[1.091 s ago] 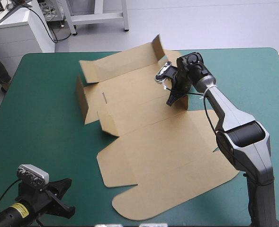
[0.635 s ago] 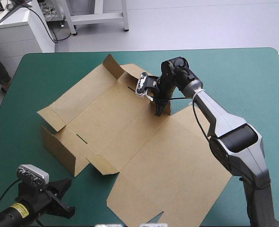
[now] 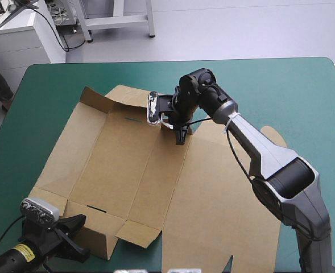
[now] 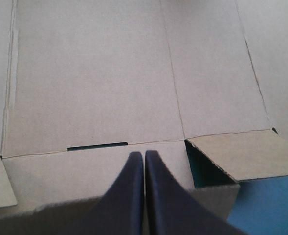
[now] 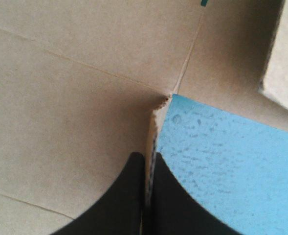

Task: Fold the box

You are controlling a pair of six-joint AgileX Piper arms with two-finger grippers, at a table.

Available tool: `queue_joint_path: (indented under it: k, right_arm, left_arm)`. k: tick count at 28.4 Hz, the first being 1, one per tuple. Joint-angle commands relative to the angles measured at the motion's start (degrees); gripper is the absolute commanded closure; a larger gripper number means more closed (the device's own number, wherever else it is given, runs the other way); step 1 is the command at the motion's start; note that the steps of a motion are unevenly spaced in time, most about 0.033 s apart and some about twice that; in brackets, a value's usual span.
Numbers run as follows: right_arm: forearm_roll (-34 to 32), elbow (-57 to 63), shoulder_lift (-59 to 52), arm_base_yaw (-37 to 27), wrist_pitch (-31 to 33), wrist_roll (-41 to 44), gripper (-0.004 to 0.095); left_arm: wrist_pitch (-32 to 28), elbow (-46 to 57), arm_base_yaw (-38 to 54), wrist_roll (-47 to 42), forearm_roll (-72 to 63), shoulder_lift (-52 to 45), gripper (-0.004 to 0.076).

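Right tool (image 3: 180, 139) clamped on box (image 3: 127, 170) edge; left tool (image 4: 144, 156) closed at its near wall

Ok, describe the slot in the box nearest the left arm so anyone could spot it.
The brown box lies spread across the teal-green table. Near its front edge, just ahead of the left end effector, a thin dark slot runs along a crease. The other slot sits at the far side, by the right end effector.
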Motion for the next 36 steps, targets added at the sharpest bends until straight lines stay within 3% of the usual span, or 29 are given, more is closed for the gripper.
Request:
queue_joint_path:
  k: [1,9,16,22,27,36]
  right_arm:
    - [4.7,-1.3,-5.3,0.3,0.3,-0.7,0.0927]
    - [-0.7,6.6,-5.1,2.9,0.3,0.8,0.0927]
    - [2.8,6.6,-5.1,2.9,-1.4,-0.8,0.0927]
    - [3.1,6.6,-5.1,2.9,-9.8,-5.6,0.0927]
    - [2.9,6.6,-5.1,3.0,-8.7,-5.6,0.0927]
    - [-0.4,6.6,-5.1,3.0,-9.7,0.9,0.089]
  left_arm:
    - [-3.6,-1.6,0.0,0.1,-1.3,0.6,0.0732]
    - [-3.6,-1.6,0.0,0.1,-1.3,0.6,0.0732]
    - [-3.7,-1.5,0.0,0.1,-1.3,0.6,0.0732]
    - [-3.7,-1.5,0.0,0.1,-1.3,0.6,0.0732]
    - [-3.7,-1.5,0.0,0.1,-1.3,0.6,0.0732]
    - [-3.7,-1.5,0.0,0.1,-1.3,0.6,0.0732]
